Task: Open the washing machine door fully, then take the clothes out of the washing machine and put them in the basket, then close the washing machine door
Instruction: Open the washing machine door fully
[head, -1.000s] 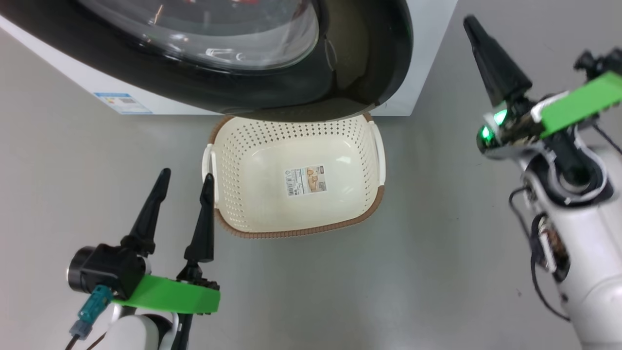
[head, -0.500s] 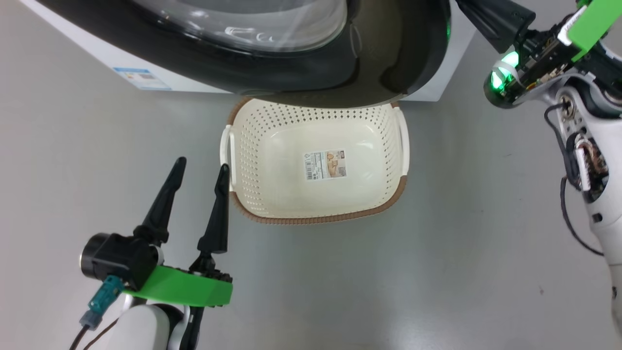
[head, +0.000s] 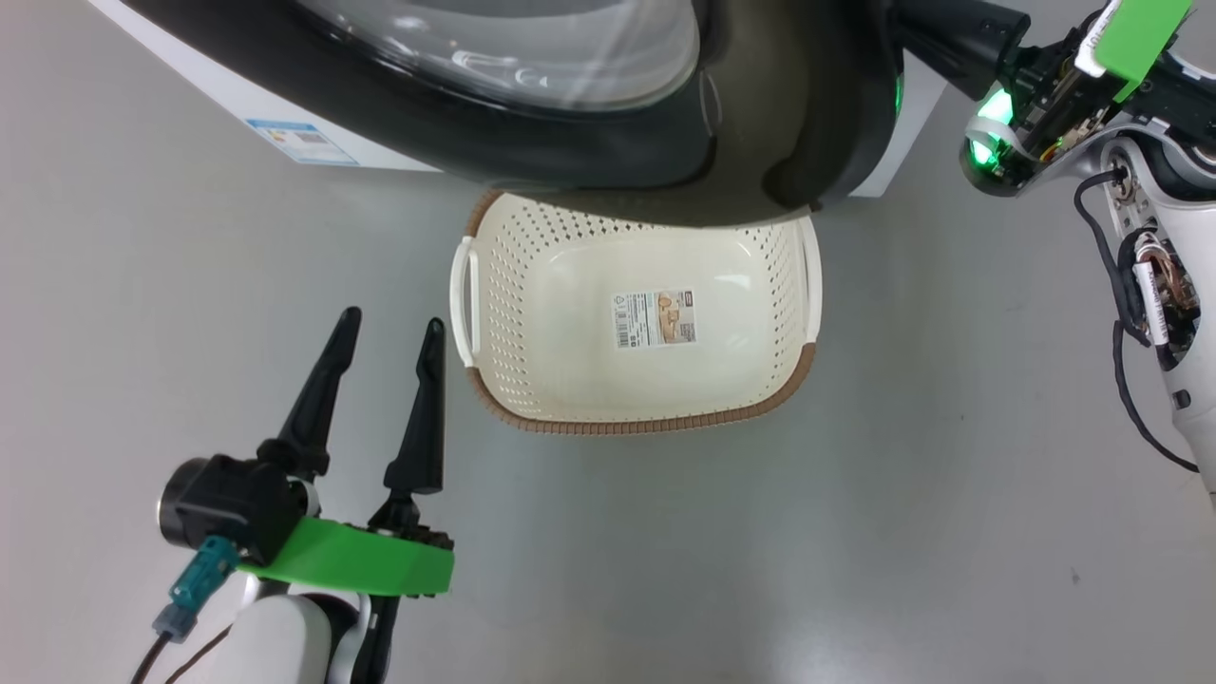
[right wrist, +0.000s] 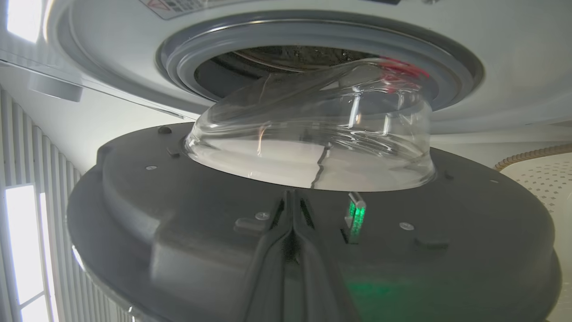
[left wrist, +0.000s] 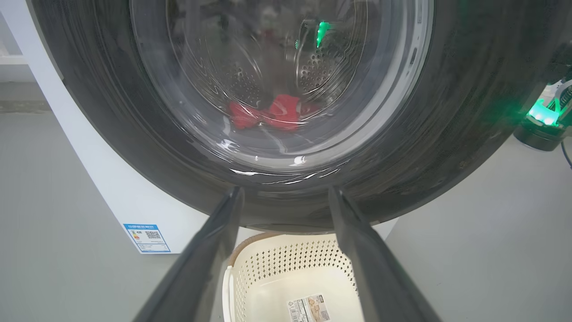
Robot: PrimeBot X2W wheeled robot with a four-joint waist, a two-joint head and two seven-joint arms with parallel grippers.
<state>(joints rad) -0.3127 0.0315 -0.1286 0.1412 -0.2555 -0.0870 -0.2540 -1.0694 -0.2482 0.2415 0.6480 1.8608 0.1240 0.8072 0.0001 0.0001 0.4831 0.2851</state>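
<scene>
Head view looks down on the basket (head: 655, 424), which stands on the grey floor (head: 855, 522) directly before the washing machine (left wrist: 116, 188), with a label sticker (head: 654, 317) on its bottom. The washing machine door (head: 608, 152) is partly open, and its black rim hangs over the far edge of the basket.

The left claw (head: 392, 320) hovers over the floor just beside the basket's left handle, its fingers wide apart and holding nothing. In the right wrist view the right claw (right wrist: 291, 197) has its two fingers pressed together and is empty. Its tips are at the grey inner face of the door, near a small metal latch (right wrist: 355, 214); if they touch the door, I cannot tell.

In the left wrist view, through the glass, the clothes (left wrist: 272, 114) lie red at the bottom of the drum (left wrist: 313, 71).
</scene>
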